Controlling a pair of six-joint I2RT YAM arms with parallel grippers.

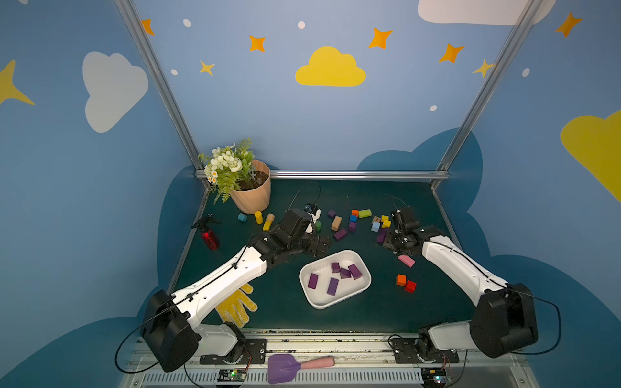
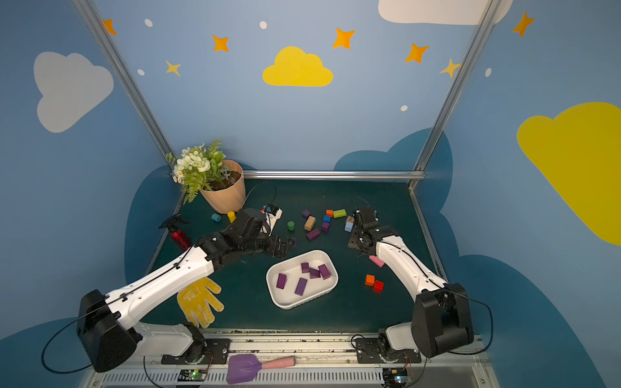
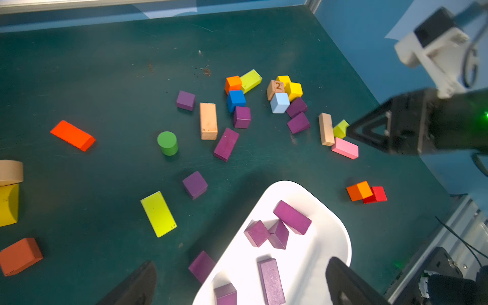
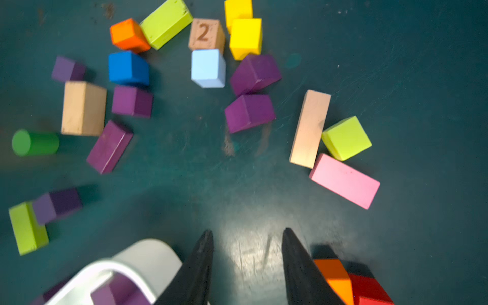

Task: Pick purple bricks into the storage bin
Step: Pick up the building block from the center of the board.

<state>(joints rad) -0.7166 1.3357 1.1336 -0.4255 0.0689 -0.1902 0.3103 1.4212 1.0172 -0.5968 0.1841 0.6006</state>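
Soft, even overhead light with short, faint shadows. Both top views bend at the edges. The right wrist view is blurred, with glare on the table [image 4: 253,253]; the bin [image 3: 330,237] is washed-out white.

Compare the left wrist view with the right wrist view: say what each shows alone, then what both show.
Left wrist only: the orange oblong block, the open left hand, and most of the storage bin floor, with five purple bricks on it. Right wrist only: no further block, just bare table between the fingers of the open right hand. Both: the numbered block, the pale blue cube, the pink oblong block, the green cylinder and a corner of the bin.
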